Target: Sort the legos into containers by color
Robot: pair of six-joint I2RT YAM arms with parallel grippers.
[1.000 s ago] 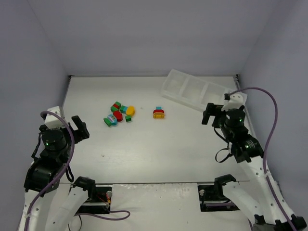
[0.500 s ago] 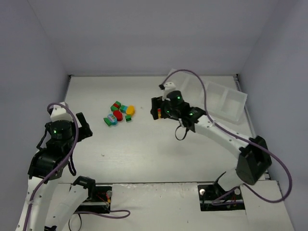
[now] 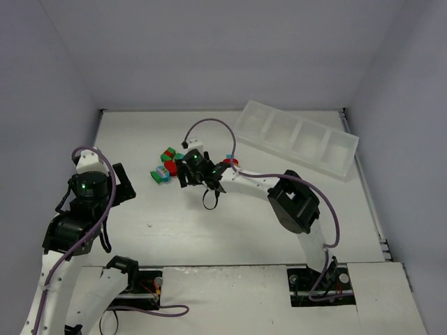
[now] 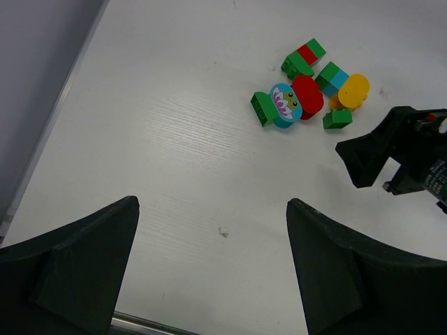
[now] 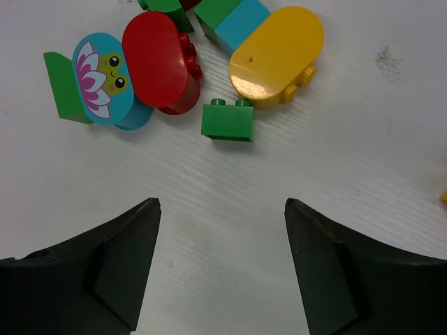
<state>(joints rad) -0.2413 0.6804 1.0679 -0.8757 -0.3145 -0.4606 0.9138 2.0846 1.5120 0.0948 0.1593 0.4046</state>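
Several legos lie in a cluster on the white table: a small green brick, a yellow oval, a red oval, a teal lily-pad piece and a green-and-teal brick. A red-and-yellow stack sits apart to the right, partly hidden by the right arm. My right gripper hovers open just short of the small green brick, nothing between its fingers. My left gripper is open over bare table, near-left of the cluster. The containers form a translucent tray at the back right.
The right arm stretches across the table's middle from its base at the near right. Grey walls close in the table on the left, back and right. The right gripper body shows in the left wrist view beside the cluster.
The right arm swung from beside the tray at the far right across to the lego cluster, and its jaws narrowed somewhat. The left arm shifted slightly.
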